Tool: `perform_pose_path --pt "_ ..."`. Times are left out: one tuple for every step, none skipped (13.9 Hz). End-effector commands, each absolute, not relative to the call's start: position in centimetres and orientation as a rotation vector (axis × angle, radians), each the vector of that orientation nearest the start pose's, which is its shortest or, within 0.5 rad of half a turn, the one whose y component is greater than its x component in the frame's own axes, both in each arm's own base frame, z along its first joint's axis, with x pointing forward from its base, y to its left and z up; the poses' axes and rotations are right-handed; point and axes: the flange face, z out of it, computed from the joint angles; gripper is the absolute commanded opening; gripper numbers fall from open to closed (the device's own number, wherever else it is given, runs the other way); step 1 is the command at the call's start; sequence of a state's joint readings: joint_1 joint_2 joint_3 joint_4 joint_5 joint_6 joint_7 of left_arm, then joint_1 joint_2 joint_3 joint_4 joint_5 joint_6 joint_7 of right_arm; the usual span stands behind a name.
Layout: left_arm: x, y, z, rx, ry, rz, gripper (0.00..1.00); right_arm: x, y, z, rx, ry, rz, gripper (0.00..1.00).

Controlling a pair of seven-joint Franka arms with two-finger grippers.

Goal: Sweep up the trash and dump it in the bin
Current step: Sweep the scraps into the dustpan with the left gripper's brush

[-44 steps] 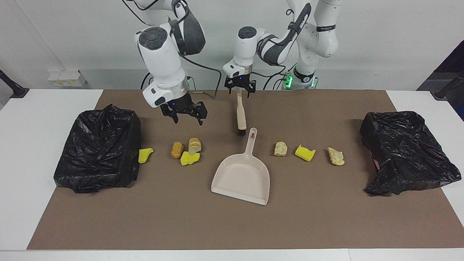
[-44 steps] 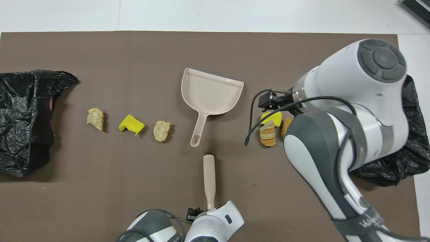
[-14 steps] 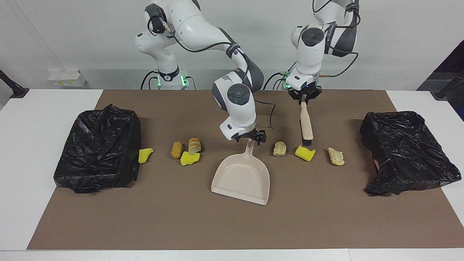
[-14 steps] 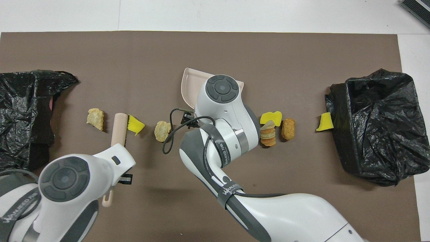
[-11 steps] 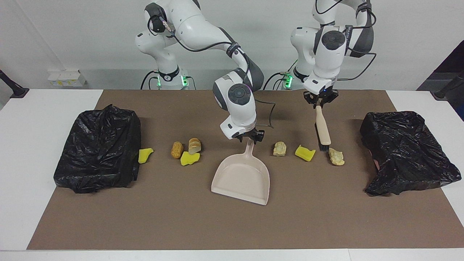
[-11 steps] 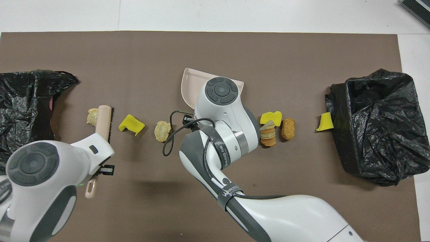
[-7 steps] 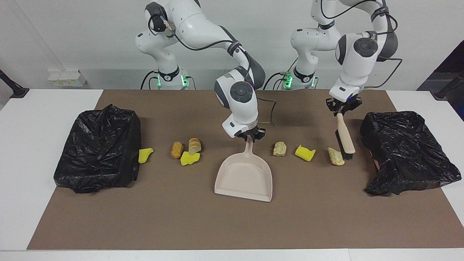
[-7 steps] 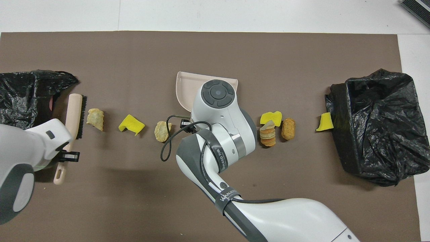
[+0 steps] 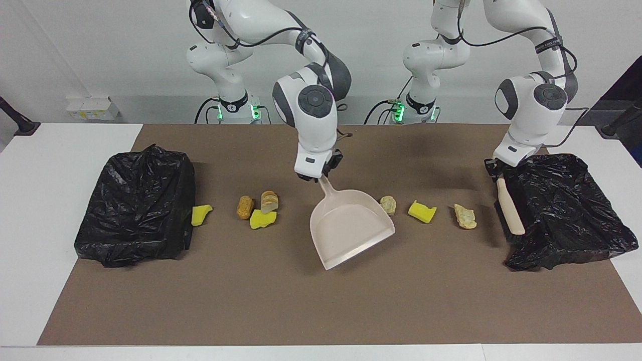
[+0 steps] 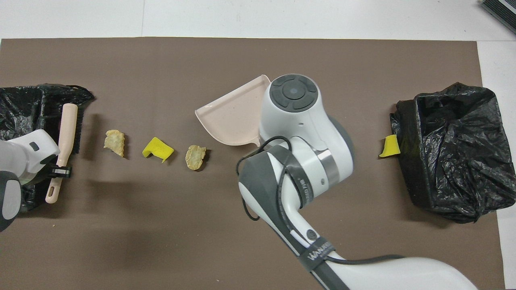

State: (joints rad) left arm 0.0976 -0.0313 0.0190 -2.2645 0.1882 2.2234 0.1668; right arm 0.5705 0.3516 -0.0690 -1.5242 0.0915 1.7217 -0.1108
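Observation:
My right gripper point(image 9: 321, 174) is shut on the handle of the pink dustpan point(image 9: 351, 225), whose mouth points away from the robots and toward the left arm's end. In the overhead view the wrist hides that grip, and the dustpan point(image 10: 231, 117) shows beside it. Trash lies in a row: a tan scrap point(image 9: 387, 205) at the pan's side wall, a yellow piece point(image 9: 422, 211) and a tan chunk point(image 9: 465, 216); toward the right arm's end lie several more point(image 9: 263, 219). My left gripper point(image 9: 495, 169) is shut on the beige brush point(image 9: 510, 213), held at the edge of the black-bagged bin point(image 9: 567, 210).
A second black-bagged bin point(image 9: 135, 205) stands at the right arm's end, with a yellow scrap point(image 9: 201, 214) touching its side. A brown mat point(image 9: 321, 306) covers the table. The right arm's forearm stretches over the middle of the mat in the overhead view.
The right gripper closed on the dustpan handle and swung the pan's mouth toward the left arm's end. The left arm carried the brush past the three scraps to the bin's edge.

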Motion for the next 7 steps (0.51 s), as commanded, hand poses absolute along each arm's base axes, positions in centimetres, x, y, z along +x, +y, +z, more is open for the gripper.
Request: perform_pose_path --pt "51.4 5.3 37.4 -2.969 0.298 0.053 0.00 53.8 29.5 44.0 -2.846 -1.410 0.289 0.00" --pt "51.2 3.7 36.5 -2.968 0.328 0.071 0.00 53.7 28.8 43.3 -2.750 -1.584 0.284 0.00" --pt "51.1 2.5 35.9 -2.970 0.331 0.083 0.00 54.0 27.3 42.3 -2.683 -1.663 0.295 0.00" --pt "50.9 1.4 35.6 -2.969 0.329 0.092 0.00 54.0 27.2 41.6 -2.630 -1.741 0.307 0.00" --pt "50.7 -0.4 35.5 -2.971 0.342 0.093 0.00 54.0 27.3 40.9 -2.587 -1.802 0.318 0.00" --pt "50.4 -2.2 35.4 -2.972 0.315 0.094 0.00 53.7 27.7 40.0 -2.561 -1.842 0.330 0.00" --pt "49.8 -4.2 35.2 -2.973 0.274 0.093 0.00 53.3 28.7 39.2 -2.535 -1.897 0.343 0.00"
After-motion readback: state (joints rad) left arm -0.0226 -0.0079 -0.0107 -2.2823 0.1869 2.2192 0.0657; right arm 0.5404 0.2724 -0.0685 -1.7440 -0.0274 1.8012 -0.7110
